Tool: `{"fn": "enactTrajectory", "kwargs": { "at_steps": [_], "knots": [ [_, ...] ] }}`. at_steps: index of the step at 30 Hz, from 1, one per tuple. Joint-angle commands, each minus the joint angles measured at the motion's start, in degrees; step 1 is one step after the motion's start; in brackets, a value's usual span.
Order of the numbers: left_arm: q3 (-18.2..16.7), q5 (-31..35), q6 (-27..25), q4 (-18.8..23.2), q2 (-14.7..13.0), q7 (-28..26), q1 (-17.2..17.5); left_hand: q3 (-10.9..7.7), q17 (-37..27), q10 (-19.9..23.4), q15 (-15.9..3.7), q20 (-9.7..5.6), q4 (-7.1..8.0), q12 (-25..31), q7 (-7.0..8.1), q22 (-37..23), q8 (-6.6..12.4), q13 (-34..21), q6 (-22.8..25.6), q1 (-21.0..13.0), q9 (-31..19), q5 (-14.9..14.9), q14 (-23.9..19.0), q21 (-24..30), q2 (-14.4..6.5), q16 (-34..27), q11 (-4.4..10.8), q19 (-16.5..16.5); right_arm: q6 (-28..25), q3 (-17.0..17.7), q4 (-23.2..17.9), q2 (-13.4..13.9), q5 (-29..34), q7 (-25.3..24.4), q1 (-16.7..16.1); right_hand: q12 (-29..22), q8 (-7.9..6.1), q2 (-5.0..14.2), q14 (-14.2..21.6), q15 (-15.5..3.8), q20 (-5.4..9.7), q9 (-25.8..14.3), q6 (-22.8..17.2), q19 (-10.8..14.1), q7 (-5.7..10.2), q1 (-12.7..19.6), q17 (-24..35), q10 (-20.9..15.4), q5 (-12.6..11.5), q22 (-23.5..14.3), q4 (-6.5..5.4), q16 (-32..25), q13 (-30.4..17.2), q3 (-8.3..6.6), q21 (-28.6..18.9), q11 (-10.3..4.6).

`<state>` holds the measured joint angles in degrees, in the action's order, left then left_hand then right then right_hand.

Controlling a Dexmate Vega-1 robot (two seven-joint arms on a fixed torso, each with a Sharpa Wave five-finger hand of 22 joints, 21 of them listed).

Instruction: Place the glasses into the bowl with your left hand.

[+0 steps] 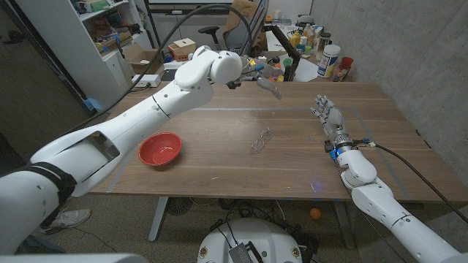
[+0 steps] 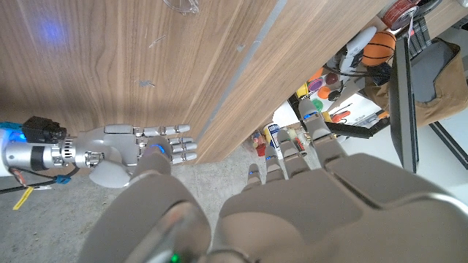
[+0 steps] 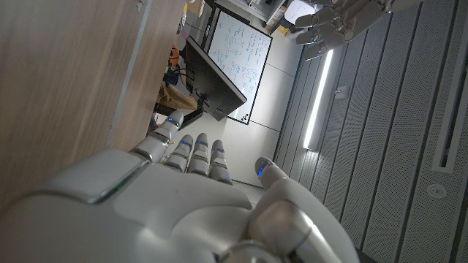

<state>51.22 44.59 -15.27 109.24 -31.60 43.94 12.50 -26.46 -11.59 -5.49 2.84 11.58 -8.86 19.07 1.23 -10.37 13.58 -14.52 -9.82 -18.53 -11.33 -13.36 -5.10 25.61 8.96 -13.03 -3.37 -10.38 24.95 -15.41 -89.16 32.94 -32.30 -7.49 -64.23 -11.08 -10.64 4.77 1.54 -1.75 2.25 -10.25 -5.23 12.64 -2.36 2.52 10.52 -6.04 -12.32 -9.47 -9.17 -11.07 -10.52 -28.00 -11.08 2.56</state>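
Nearest the camera in the head view, the left arm (image 1: pixel 110 139) enters from the lower left corner and runs diagonally up across the wooden table (image 1: pixel 219 164) toward the upper middle of the frame. Below that arm, at left of centre, a red bowl (image 1: pixel 160 149) sits on the table surface with nothing in it. At centre frame lie the glasses (image 1: pixel 260 140), thin-framed and clear, on bare wood, well apart from the bowl and touching neither hand. No object lies on the wood between the glasses and the bowl.

At the right, the right hand (image 1: pixel 329 120) is raised above the table with fingers extended upward and apart, holding nothing; the left wrist view shows the same hand (image 2: pixel 142 150) with fingers straight.

Farther back, the left hand (image 1: pixel 265 77) hangs above the table's far edge in the upper middle, fingers loosely apart, nothing held. It is beyond the glasses, not over them.

Behind the table stands clutter: a white canister (image 1: pixel 330 61) and small bottles at upper right, a cardboard box (image 1: pixel 181 50) and shelving (image 1: pixel 88 36) at upper left.
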Motion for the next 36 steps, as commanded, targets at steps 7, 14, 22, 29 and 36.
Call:
{"fn": "enactTrajectory", "kwargs": {
  "at_steps": [7, 14, 22, 29, 36],
  "knots": [
    [3.34, 1.04, 0.36, -2.79, 0.84, 2.82, -1.9, 0.31, -0.08, -0.04, 0.07, 0.47, -0.13, 0.26, -0.84, -0.12, -0.11, -0.22, -0.48, -1.45, -0.21, -0.41, -0.37, -0.5, -0.03, 0.17, -0.12, 0.03, 0.35, -0.53, 2.15, -0.7, -0.43, 0.85, 1.32, -0.19, -0.22, 3.66, 0.55, -0.27, 3.29, -0.11, -0.47, 0.43, 0.11, -0.37, 0.19, -0.51, -0.47, -0.32, -0.05, 0.07, -0.34, -0.29, -0.11, 0.0],
    [4.21, 2.36, -0.12, -3.68, 1.27, 2.9, -1.54, 0.38, -0.05, 0.06, 0.0, 0.51, -0.26, 0.35, -0.82, -0.11, -0.12, -0.23, -0.36, -2.08, -0.22, -0.45, -0.68, -0.69, -0.03, 0.2, -0.16, -0.03, 0.35, -0.69, 2.9, -0.86, -0.68, 1.15, 1.75, -0.17, -0.21, 3.68, 0.51, -0.32, 3.28, -0.11, -0.46, 0.37, 0.17, -0.36, 0.18, -0.5, -0.48, -0.32, -0.04, 0.1, -0.34, -0.3, -0.09, 0.03],
    [5.16, 2.02, 0.97, -5.15, 1.87, 3.95, -1.77, 0.53, -0.06, -0.08, -0.09, 0.39, -0.2, 0.34, -0.89, -0.11, -0.1, -0.25, -0.14, -2.38, -0.23, -0.46, -0.78, -0.86, -0.03, 0.3, -0.15, -0.11, 0.51, -0.74, 3.43, -0.95, -0.91, 1.41, 1.98, -0.15, -0.19, 3.68, 0.54, -0.35, 3.25, -0.11, -0.46, 0.36, 0.15, -0.37, 0.18, -0.5, -0.47, -0.32, -0.04, 0.1, -0.34, -0.3, -0.08, 0.0],
    [5.85, 2.28, 1.4, -5.93, 2.26, 4.53, -1.98, 0.71, -0.11, -0.08, -0.27, 0.25, -0.06, 0.38, -1.04, -0.11, -0.19, -0.27, -0.21, -2.47, -0.24, -0.45, -0.74, -1.11, -0.05, 0.41, -0.28, 0.06, 0.87, -0.73, 4.02, -1.13, -1.11, 1.57, 2.08, -0.15, -0.19, 3.68, 0.54, -0.35, 3.27, -0.11, -0.48, 0.37, 0.12, -0.37, 0.19, -0.52, -0.47, -0.32, -0.05, 0.11, -0.34, -0.3, -0.08, -0.01],
    [6.82, 2.71, 1.47, -7.12, 2.8, 5.39, -2.06, 0.88, -0.16, -0.31, -0.15, 0.28, 0.1, 0.34, -1.06, -0.12, -0.21, -0.3, -0.08, -2.49, -0.24, -0.44, -0.76, -1.31, -0.11, 0.47, -0.42, 0.16, 1.0, -0.72, 4.28, -1.08, -1.32, 1.88, 2.14, -0.14, -0.19, 3.67, 0.63, -0.32, 3.26, -0.11, -0.49, 0.32, 0.17, -0.36, 0.18, -0.53, -0.47, -0.32, -0.03, 0.09, -0.34, -0.31, -0.06, -0.05]
  ]
}}
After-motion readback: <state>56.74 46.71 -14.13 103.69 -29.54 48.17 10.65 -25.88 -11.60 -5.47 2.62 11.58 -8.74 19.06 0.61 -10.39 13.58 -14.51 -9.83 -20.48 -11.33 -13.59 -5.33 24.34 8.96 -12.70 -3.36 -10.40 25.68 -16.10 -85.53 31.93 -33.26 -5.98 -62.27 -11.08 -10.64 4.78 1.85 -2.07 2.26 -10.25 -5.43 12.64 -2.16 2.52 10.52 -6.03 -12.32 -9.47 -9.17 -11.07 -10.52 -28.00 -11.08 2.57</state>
